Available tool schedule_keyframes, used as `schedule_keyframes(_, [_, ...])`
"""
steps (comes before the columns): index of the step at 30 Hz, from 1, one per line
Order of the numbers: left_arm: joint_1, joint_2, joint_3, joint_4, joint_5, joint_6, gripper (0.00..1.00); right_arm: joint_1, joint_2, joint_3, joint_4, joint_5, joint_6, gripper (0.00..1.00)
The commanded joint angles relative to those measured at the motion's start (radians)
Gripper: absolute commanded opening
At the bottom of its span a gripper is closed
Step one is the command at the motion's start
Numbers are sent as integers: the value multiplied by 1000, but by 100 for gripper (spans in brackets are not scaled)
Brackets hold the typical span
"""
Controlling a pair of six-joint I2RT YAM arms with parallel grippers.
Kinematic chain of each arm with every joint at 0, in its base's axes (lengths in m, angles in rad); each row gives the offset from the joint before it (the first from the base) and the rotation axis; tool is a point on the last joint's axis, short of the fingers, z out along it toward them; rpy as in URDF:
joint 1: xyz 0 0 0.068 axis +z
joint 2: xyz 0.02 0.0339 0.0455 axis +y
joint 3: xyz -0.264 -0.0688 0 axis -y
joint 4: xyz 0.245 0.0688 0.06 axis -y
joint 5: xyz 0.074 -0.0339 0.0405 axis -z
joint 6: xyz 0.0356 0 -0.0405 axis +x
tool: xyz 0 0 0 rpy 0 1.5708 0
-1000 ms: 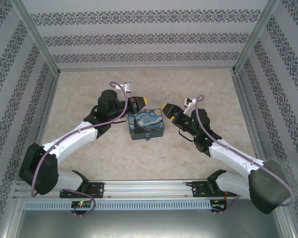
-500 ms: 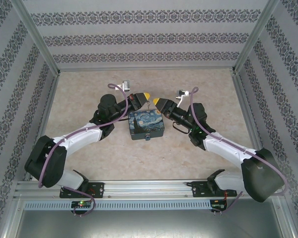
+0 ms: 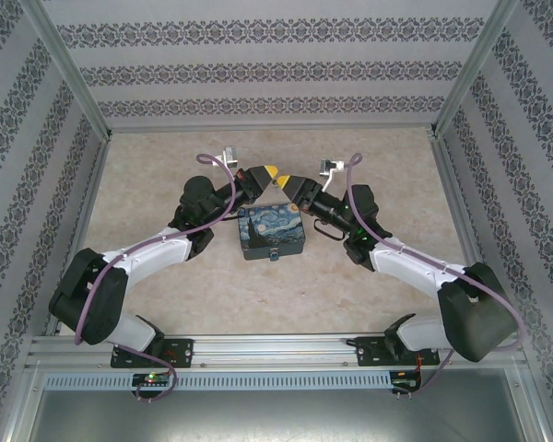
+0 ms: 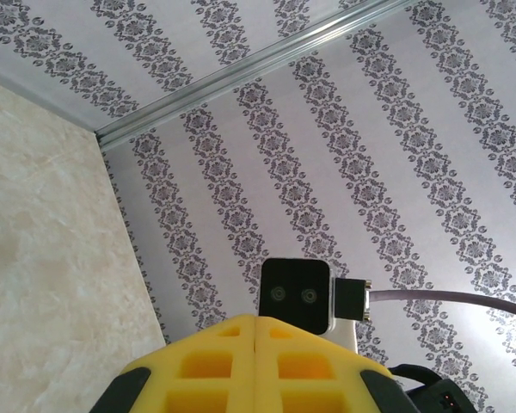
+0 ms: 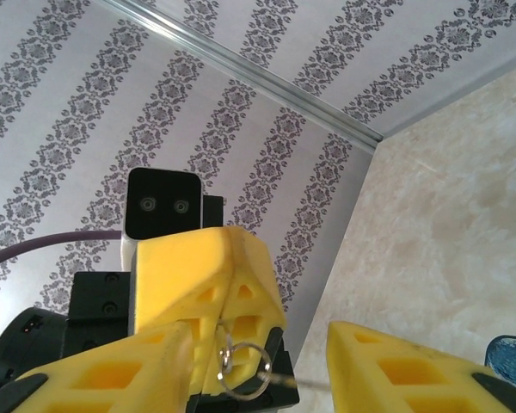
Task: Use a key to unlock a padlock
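Key ring (image 5: 241, 366): light, slick steel loop, my grasp point. Left gripper (image 4: 254, 331) clamps it; right gripper (image 3: 283, 181) fingers apart.

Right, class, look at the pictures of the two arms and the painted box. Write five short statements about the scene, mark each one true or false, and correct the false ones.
1. The left tool has its fingers pressed together. True.
2. The right tool is fully shut. False: in the right wrist view its fingers stand well apart, one on each side of the left tool.
3. A metal ring dangles from the left tool's fingertips. True.
4. The painted box sits against the back wall. False: it lies mid-table, nearer the arms' bases than the tool tips are.
5. The two tools point at each other, tips close. True.
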Motion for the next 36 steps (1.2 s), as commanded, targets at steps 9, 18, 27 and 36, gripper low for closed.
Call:
schedule_keyframes(9, [1, -16, -10, 62, -5, -17, 0, 25, 37, 55, 69, -27, 9, 38])
schedule_keyframes(18, [0, -17, -4, 54, -5, -17, 0, 32, 44, 42, 74, -29, 9, 29])
schedule_keyframes(27, [-3, -17, -2, 45, 1, -13, 0, 27, 50, 45, 75, -28, 17, 21])
schedule_keyframes(36, [-15, -22, 10, 4, 13, 24, 0, 27, 70, 62, 74, -39, 23, 22])
